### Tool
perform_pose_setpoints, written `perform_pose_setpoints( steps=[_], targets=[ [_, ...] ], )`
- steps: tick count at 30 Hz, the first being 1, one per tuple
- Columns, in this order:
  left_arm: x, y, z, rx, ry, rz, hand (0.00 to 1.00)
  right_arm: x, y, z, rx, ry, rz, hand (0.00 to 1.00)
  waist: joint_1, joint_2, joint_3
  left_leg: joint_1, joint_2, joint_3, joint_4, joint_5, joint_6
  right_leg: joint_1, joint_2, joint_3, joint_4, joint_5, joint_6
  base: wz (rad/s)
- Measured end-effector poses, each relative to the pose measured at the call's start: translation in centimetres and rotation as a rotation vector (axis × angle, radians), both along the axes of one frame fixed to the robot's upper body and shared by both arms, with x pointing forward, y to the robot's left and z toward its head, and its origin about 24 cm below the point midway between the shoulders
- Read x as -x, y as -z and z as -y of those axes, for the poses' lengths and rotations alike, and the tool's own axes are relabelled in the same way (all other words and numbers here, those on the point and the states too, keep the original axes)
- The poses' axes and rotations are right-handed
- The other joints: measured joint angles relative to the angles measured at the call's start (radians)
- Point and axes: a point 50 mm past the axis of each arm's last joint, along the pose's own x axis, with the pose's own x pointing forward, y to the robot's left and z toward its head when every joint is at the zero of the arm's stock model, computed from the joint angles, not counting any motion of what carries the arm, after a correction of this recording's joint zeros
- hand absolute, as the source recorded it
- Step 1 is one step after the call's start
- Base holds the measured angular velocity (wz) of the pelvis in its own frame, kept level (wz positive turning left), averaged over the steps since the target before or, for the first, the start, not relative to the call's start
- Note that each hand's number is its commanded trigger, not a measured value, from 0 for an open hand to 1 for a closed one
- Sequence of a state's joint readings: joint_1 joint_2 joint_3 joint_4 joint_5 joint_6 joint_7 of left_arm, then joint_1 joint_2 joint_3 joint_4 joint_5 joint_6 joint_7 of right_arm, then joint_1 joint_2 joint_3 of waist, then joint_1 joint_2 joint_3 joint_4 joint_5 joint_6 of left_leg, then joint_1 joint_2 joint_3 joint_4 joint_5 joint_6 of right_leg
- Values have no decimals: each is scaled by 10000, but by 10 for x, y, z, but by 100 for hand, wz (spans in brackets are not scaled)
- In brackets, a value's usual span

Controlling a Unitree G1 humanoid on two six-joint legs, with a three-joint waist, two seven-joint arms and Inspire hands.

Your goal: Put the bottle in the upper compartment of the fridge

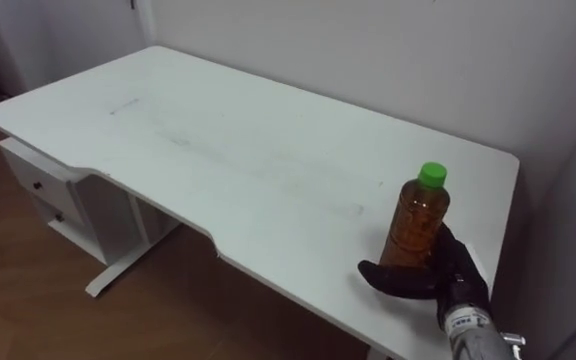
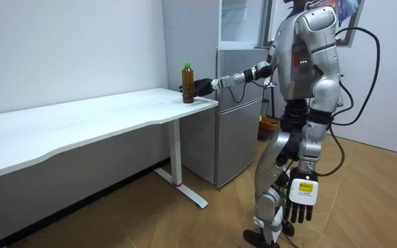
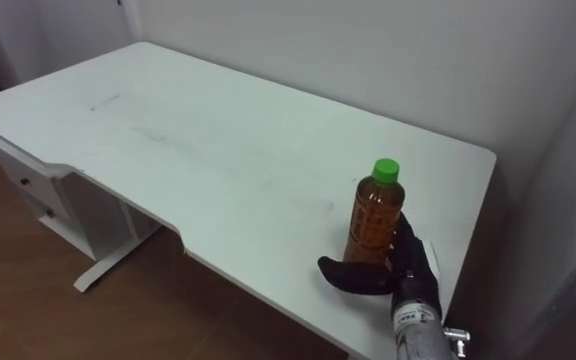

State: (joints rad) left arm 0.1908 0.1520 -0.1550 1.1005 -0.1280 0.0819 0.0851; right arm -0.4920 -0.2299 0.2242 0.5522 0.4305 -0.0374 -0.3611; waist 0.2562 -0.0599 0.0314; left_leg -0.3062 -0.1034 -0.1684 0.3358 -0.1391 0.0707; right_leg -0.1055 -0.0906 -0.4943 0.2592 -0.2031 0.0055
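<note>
Bottle [image 1: 420, 222]: upright near the desk [image 1: 248, 150] corner, close to its edge.
Right hand [image 1: 438, 275]: fingers wrapped low round the bottle, thumb in front; how tightly is hard to judge.
Left hand [image 2: 300, 201]: hanging relaxed.
Risk: a low, loose hold could let it tip or slip on lifting.

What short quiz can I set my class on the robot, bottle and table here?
1. True or false: the bottle lies on its side on the table.
2. The bottle's cap is: A red, B green, C white.
3. Which hand has its fingers curled round the bottle?
Key: 1 false, it stands upright; 2 B; 3 the right hand, while the left hand hangs open at the robot's side.
</note>
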Motion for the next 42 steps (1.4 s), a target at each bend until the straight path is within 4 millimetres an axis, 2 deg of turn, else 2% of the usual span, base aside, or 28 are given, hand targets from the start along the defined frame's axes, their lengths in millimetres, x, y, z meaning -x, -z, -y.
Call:
perform_pose_setpoints(
  steps=[8,9,10,24,29,34,37,42],
  targets=[
    [0,0,0,19,77,-13,0,0,3,6,198,528,44,0,159,28,12,-3,0,-16,0,3,-8,-18,7,-13,12,2,-9,0],
    [-1,0,0,20,81,-6,0,0,4,7,211,626,44,82,207,37,14,7,1,-25,1,6,-11,-22,4,-8,40,0,-11,0],
    [-1,0,0,20,88,7,0,0,5,8,223,722,56,100,238,48,16,19,0,-41,2,9,-14,-17,2,-7,66,-1,-12,3],
    [-3,0,1,-87,100,83,0,-1,13,32,564,2337,11,100,238,131,32,-229,-137,-373,5,208,-97,-192,-5,-21,103,-123,-96,8],
    [-3,-1,-1,-161,136,96,0,0,13,35,541,2426,110,100,228,132,10,-299,-140,-343,0,232,-96,-231,19,-13,-17,-122,-89,0],
    [-3,-1,-1,-156,146,175,0,0,13,43,546,2486,101,100,234,328,-77,-266,-139,-322,-2,230,-91,-164,12,-30,6,-88,-73,0],
    [-3,-1,-1,-242,124,221,0,-1,12,46,410,2373,98,100,230,413,-65,-179,-131,-270,-42,231,-90,-158,-65,-20,143,-107,-83,-3],
    [-2,-1,-2,-231,110,220,0,-1,12,47,314,1935,83,100,180,384,-70,-129,-122,-173,-89,233,-90,-195,-173,14,193,-215,-98,-3]
  ],
)
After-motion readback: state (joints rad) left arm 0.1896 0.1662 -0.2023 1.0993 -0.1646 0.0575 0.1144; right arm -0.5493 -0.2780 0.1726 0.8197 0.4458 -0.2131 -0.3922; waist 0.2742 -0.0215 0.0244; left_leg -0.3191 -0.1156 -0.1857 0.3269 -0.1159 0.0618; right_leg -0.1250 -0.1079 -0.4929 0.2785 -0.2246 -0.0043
